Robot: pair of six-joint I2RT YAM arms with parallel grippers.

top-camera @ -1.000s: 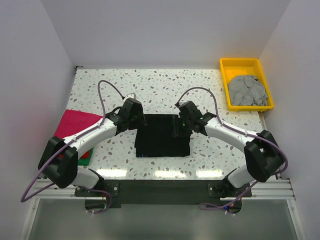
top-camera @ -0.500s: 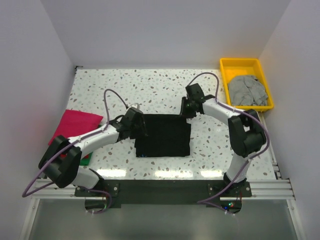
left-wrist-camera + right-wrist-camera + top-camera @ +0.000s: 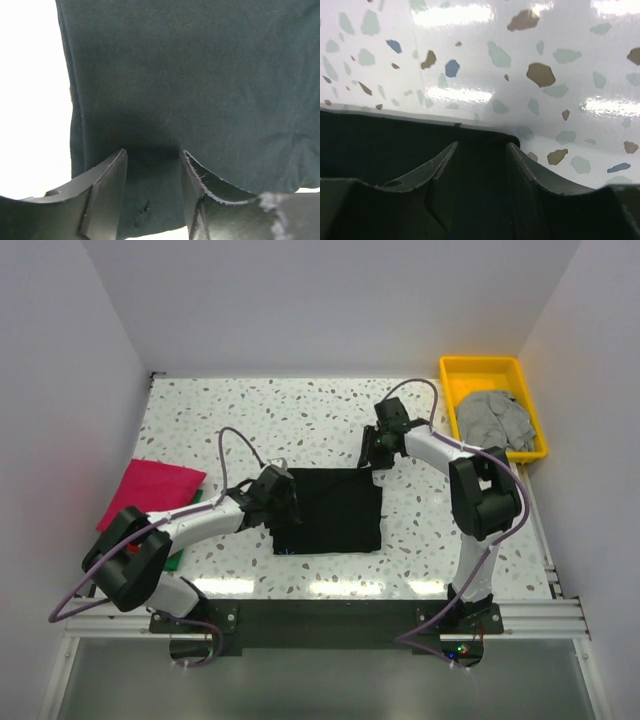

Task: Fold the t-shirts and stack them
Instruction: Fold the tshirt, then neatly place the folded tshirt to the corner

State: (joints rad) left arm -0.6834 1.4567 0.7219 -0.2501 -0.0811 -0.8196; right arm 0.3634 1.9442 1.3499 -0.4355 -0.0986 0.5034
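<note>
- Four t-shirts show. One black t-shirt point(image 3: 328, 512) lies mid-counter. One magenta t-shirt point(image 3: 150, 488) lies at the left edge, with a green t-shirt point(image 3: 176, 560) peeking out beneath it. One grey t-shirt point(image 3: 492, 420) lies crumpled in the single yellow tray point(image 3: 478, 368) at the far right corner.
- There are two arms and one speckled counter point(image 3: 300, 415).
- The black t-shirt is folded to a flat rectangle, its sides square with the counter's edges and its long axis running left to right.
- The left jaws stand a little apart, low over the shirt's left edge, with cloth lying between them but nothing pinched.
- The right jaws are likewise parted over the shirt's far right corner and grip nothing.
- A second ago both sets of jaws sat on the shirt's far part. Since then the left arm point(image 3: 200, 520) has slid nearer along the left edge, and the right arm point(image 3: 440, 452) has swung out towards the far right corner.
</note>
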